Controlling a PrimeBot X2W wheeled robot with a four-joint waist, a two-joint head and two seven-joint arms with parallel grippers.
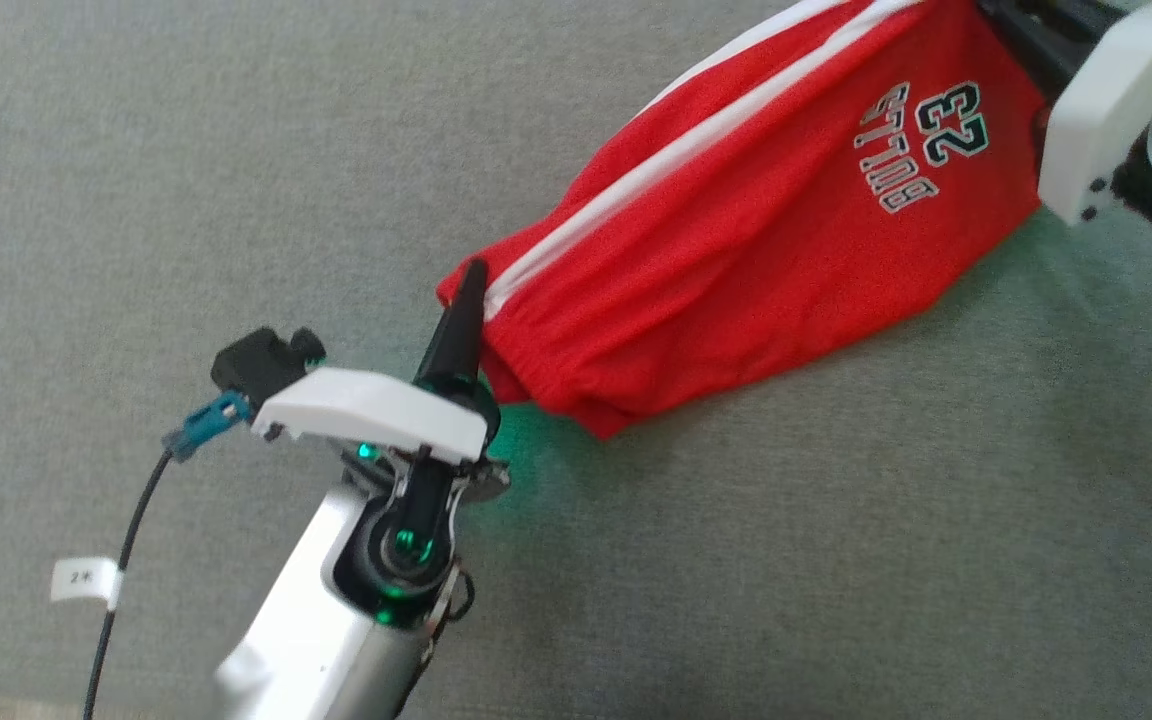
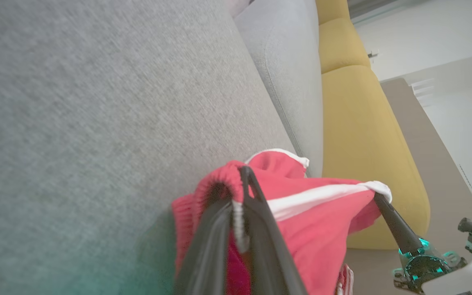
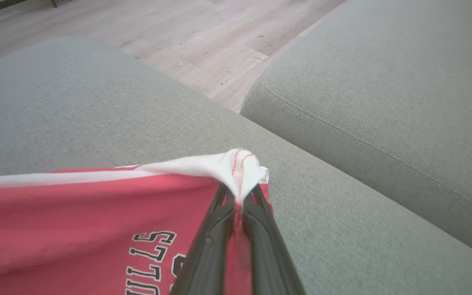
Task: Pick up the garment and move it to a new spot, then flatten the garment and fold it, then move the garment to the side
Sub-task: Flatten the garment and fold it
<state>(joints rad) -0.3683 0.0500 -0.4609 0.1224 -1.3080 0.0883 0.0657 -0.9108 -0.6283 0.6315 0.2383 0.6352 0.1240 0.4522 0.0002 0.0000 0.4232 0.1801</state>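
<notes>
Pinching the garment (image 1: 736,250) at both ends, I hold it stretched over the grey sofa cushion (image 1: 236,150). My left gripper (image 2: 236,184) is clamped on the elastic waistband. My right gripper (image 3: 240,200) is clamped on the white-trimmed hem corner, near the cushion's edge beside the neighbouring cushion (image 3: 383,82). The red fabric sags between them, print facing up.
</notes>
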